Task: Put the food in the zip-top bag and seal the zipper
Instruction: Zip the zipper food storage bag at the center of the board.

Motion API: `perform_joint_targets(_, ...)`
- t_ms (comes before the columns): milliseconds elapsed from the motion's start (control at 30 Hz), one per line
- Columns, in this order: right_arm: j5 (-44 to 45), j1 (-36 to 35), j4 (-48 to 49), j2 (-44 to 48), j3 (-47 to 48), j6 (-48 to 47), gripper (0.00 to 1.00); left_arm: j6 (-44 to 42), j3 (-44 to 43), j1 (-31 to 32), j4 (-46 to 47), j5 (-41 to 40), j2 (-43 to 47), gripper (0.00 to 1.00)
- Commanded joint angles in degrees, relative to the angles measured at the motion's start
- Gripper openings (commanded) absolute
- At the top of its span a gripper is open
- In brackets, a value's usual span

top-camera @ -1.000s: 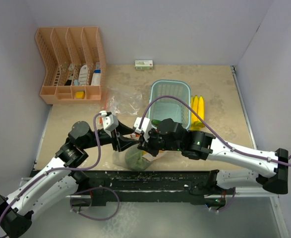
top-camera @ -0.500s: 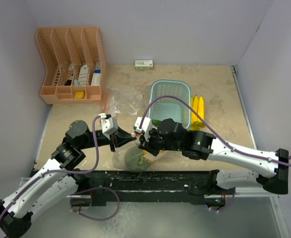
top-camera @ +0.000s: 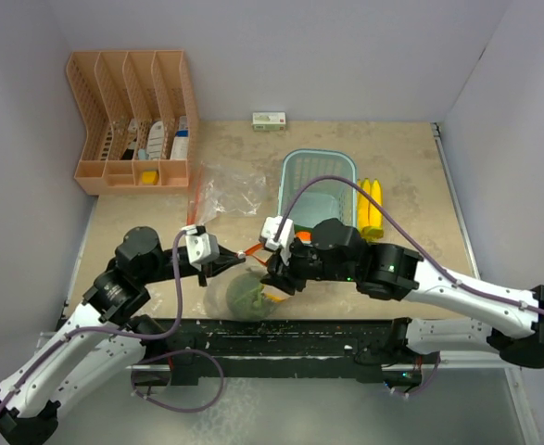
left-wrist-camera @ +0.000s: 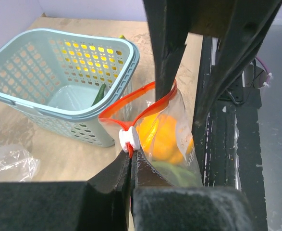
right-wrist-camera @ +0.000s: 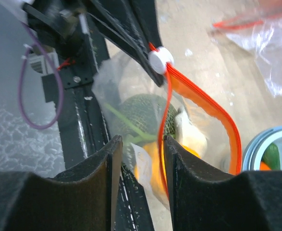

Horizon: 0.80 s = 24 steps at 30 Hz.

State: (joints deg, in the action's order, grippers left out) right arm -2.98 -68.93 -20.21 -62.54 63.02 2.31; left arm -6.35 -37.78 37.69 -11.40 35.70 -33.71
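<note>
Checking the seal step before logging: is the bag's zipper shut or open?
Open. Beyond the white slider, the zip-top bag's two orange zipper strips stand apart in both wrist views.

Robot arms: 2, i.e. left arm [top-camera: 77, 329] & right arm [top-camera: 466, 292]. Zip bags: 2, i.e. 1 filled zip bag [left-wrist-camera: 181, 108] & 1 empty zip bag [top-camera: 227, 190], crumpled; each w/ 1 orange zip strip. 1 white slider [left-wrist-camera: 129, 138], on the filled one. Food: 1 orange fruit [left-wrist-camera: 162, 137] + 1 round green head [right-wrist-camera: 145, 113] in that bag, 1 long green veg [left-wrist-camera: 99, 94], 1 bunch of bananas [top-camera: 371, 204], no. in the bunch unclear. Baskets: 1 light blue basket [top-camera: 320, 156]. 1 pink organiser [top-camera: 86, 111] w/ 4 slots; bits inside too small to count. 1 small box [top-camera: 269, 120]. 1 worktop [top-camera: 411, 176].
</note>
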Motion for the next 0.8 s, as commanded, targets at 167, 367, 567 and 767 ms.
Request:
perform_joint_targets(167, -13.0, 0.0, 7.1, 3.2, 8.6, -11.3, 0.43, -10.4, -9.8, 0.1, -6.1, 7.0, -2.2, 0.0)
perform_joint_targets(367, -14.1, 0.3, 6.8, -3.0, 13.2, -13.3, 0.34, -12.5, -11.0, 0.1, -8.1, 7.9, -1.9, 0.0)
perform_joint_targets(567, -9.2, 0.3, 5.5, -7.0, 15.0, -9.8, 0.31, -13.0, -13.2, 0.0, -12.2, 5.1, -2.9, 0.0)
perform_joint_targets(767, -9.3, 0.3, 6.1, -5.8, 12.8, -8.9, 0.18, -13.4, -15.6, 0.1, -15.9, 4.1, -4.2, 0.0)
